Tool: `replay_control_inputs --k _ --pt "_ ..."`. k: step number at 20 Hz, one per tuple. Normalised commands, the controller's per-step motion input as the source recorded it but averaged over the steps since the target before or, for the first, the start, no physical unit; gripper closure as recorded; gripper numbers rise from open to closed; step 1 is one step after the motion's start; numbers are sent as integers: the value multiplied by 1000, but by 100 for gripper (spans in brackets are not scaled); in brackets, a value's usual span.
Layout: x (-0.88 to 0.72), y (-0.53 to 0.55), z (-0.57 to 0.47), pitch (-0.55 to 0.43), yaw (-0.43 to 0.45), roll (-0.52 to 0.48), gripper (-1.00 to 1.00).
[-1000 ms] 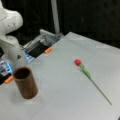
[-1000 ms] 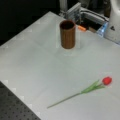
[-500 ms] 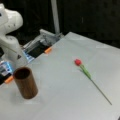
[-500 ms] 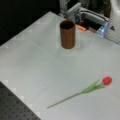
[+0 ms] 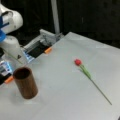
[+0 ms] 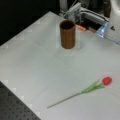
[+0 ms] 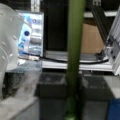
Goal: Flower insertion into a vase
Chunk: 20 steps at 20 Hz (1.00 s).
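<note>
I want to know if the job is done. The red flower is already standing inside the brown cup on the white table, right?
Not quite. The red flower is not in the brown cup; it lies flat on the white table, well apart from the cup. Both front views show this, and the cup stands upright with nothing in it.

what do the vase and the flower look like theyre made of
The vase looks like brown wood with a matte finish and faint vertical grain. The flower has a red bud and stiff green stem, perhaps plastic or fabric; real cannot be ruled out. The hand is visible.
</note>
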Motion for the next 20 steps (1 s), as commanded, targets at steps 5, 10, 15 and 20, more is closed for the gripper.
replay_control_inputs --k 5,10,15,20 --pt "163 -173 80 612 -210 -169 100" --pt "320 -84 48 557 -172 -161 100" --pt "374 11 38 427 -105 -130 100" --pt "298 -7 42 299 -81 -56 100"
